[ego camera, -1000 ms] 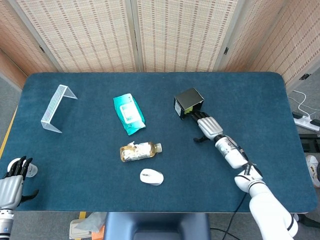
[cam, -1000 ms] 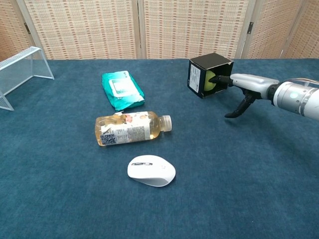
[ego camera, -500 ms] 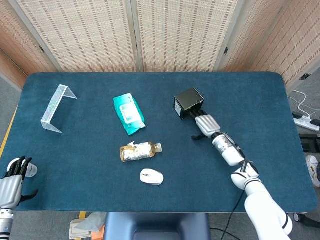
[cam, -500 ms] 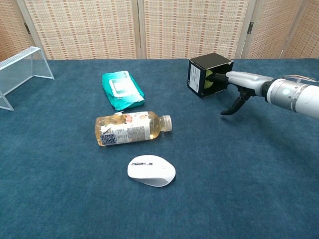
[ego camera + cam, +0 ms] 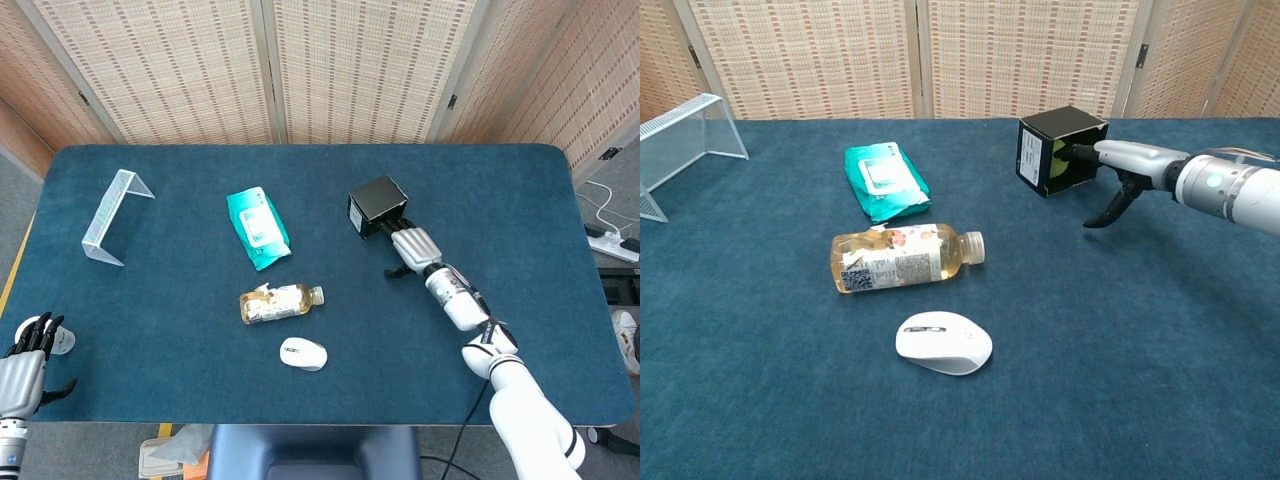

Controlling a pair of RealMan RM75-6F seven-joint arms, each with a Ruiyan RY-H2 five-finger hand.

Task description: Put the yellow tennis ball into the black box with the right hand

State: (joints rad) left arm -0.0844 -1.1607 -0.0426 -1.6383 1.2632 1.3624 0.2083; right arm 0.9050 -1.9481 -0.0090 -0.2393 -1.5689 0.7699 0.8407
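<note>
yellow tennis ball (image 5: 1059, 160): sits inside the black box (image 5: 1044, 152), box lying on its side | handling: likely light, springy, felt grips well, wrap around its middle | right robot hand (image 5: 1124, 166): fingers extended at the box mouth, holding nothing | bottle (image 5: 902, 258): 8 o'clock of box

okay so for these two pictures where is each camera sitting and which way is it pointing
Head view: high above the near edge, looking steeply down on the whole table; shows the right hand and arm at the box, and the left hand at lower left.
Chest view: low, looking level across the table; shows only the right hand.
Shared: box, wipes, bottle, mouse.
</note>
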